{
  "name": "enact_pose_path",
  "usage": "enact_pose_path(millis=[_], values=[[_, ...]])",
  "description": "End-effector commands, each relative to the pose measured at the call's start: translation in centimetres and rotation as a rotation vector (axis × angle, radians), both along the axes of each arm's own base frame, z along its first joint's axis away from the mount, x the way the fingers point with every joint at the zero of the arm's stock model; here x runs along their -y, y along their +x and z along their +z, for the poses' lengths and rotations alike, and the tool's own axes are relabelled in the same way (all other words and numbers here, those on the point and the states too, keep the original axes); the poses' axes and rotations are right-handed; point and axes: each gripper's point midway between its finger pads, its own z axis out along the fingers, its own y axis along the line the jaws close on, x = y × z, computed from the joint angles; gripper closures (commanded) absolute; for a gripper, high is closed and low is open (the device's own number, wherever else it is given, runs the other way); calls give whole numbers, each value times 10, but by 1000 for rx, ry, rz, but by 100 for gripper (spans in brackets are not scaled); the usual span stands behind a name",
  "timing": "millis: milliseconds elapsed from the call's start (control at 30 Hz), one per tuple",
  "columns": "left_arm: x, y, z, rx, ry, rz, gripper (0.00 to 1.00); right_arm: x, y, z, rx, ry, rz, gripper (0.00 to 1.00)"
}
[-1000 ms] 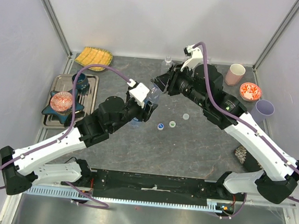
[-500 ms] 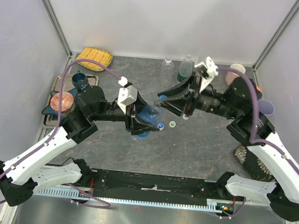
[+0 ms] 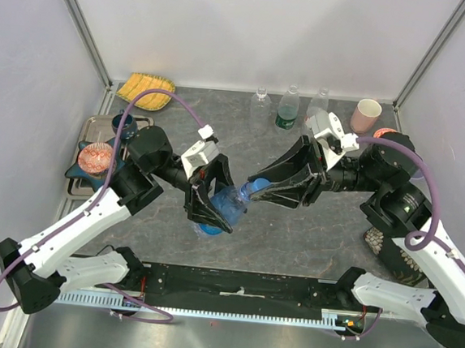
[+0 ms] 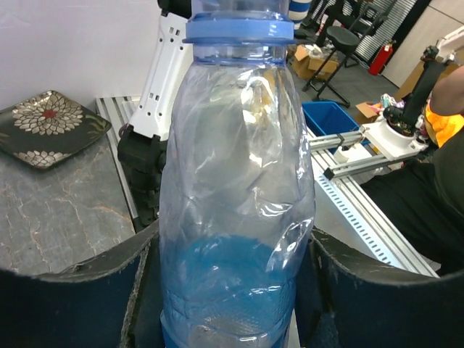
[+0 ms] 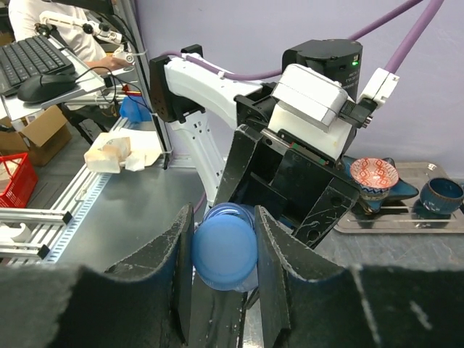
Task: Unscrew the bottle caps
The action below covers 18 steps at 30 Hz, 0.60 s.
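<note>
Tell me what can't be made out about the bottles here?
Left wrist view: base of the blue-tinted plastic bottle, cut off by the bottom edge.
Right wrist view: most of its body, hidden behind the round blue plastic cap.
Top view: caps on the three small plastic bottles, too small.

bottle point(image 4: 235, 217): glossy crinkled blue-tinted plastic | cap point(image 5: 225, 252): smooth matt plastic | table point(image 3: 317, 230): marbled grey
</note>
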Motion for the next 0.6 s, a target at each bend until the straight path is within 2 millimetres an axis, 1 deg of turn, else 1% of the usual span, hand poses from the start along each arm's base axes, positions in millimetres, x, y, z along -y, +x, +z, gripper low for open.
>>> enact_pose_path(millis=[0, 33, 100, 133, 200, 233, 267, 300, 333, 367, 400, 433, 467, 500, 533, 567], values=[[-6, -3, 0, 3, -4, -46, 55, 11, -6, 17, 55, 53, -32, 100], [-6, 1, -2, -4, -1, -20, 55, 15, 1, 24, 53, 76, -96, 100], [-6, 8, -5, 8, -4, 24, 55, 20, 26, 32, 31, 114, -259, 100], [-5, 14, -9, -11, 13, 67, 55, 30, 49, 39, 11, 147, -409, 100], [-5, 23, -12, 20, 8, 138, 55, 40, 79, 32, -29, 142, -581, 100], [-5, 31, -15, 16, 18, 214, 55, 43, 92, 26, -48, 131, -652, 100], [-7, 38, -16, 41, 16, 274, 55, 59, 123, 10, -119, 109, -845, 100], [-8, 44, -18, 50, 20, 329, 55, 65, 138, -2, -150, 82, -934, 100], [-13, 58, -15, 73, 9, 462, 57, 67, 154, -20, -181, 37, -1011, 100], [-17, 67, -20, 83, 22, 538, 57, 73, 169, -47, -220, -28, -1105, 100], [-23, 75, -22, 93, 26, 608, 57, 71, 176, -63, -248, -61, -1132, 100], [-35, 85, -17, 114, 7, 732, 56, 65, 185, -83, -276, -108, -1148, 100], [-43, 89, -20, 123, 12, 791, 56, 60, 190, -112, -301, -167, -1161, 100], [-54, 99, -17, 132, -3, 889, 56, 53, 193, -128, -329, -197, -1153, 100], [-61, 101, -23, 133, -1, 933, 55, 43, 200, -152, -347, -252, -1148, 100], [-74, 95, -14, 153, -47, 974, 54, 35, 204, -175, -365, -286, -1144, 100]])
